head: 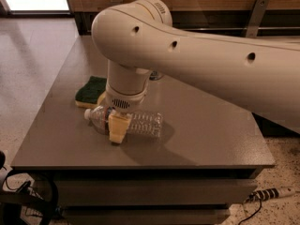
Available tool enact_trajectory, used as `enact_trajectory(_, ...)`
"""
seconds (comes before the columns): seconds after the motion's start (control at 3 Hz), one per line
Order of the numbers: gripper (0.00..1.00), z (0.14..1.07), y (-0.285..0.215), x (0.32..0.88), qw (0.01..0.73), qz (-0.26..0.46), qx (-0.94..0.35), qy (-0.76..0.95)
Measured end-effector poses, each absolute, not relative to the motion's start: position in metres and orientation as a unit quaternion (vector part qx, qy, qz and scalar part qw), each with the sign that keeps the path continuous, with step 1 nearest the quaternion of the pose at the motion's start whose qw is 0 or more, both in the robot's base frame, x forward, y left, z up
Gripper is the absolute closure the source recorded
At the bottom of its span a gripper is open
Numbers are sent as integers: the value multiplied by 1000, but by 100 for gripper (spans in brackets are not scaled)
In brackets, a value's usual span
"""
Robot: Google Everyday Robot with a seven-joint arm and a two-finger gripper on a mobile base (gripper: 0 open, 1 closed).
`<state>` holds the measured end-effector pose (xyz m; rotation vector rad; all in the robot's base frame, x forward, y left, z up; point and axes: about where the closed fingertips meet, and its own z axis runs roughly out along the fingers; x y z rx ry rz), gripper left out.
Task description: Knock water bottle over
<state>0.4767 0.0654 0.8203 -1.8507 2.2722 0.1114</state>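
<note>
The water bottle (143,123) lies on its side on the grey table (206,130), its white cap (87,114) pointing left and its base pointing right. It is clear ribbed plastic with a label band near the neck. My gripper (117,129) comes straight down from the big white arm (187,50) onto the bottle's middle. Its cream tip is in front of the bottle near the label and hides part of it.
A green and yellow sponge (90,90) lies just behind and left of the bottle. Part of a drink can (156,75) shows behind the arm. The table's front edge is close below the bottle. Cables lie on the floor at the lower left.
</note>
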Motion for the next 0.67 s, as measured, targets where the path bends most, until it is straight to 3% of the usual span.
enact_trajectory(0.33,0,820,65,476,104,37,-628,770)
enact_trajectory(0.67,0,820,65,476,104,37,-628,770)
